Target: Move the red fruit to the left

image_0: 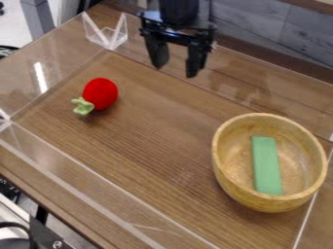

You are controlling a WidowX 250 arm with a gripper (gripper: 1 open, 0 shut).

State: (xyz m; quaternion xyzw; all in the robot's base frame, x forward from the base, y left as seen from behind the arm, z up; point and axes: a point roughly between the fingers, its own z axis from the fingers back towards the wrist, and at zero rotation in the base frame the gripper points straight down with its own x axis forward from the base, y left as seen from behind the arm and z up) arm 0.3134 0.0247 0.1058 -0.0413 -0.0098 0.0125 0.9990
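The red toy strawberry (100,91) sits well apart from the wooden bowl (270,162), its leafy stem (82,106) pointing away from it. I judge it light, smooth and apt to roll, so I'd grip its round middle. My fingers (184,64) are spread wide, holding nothing.

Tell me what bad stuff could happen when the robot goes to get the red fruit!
The red fruit looks round, so a clumsy bump from the open pincer might roll it across the table.

The pincer could also close on just the light-green stem, which sticks out at one side, and the fruit might slip away.
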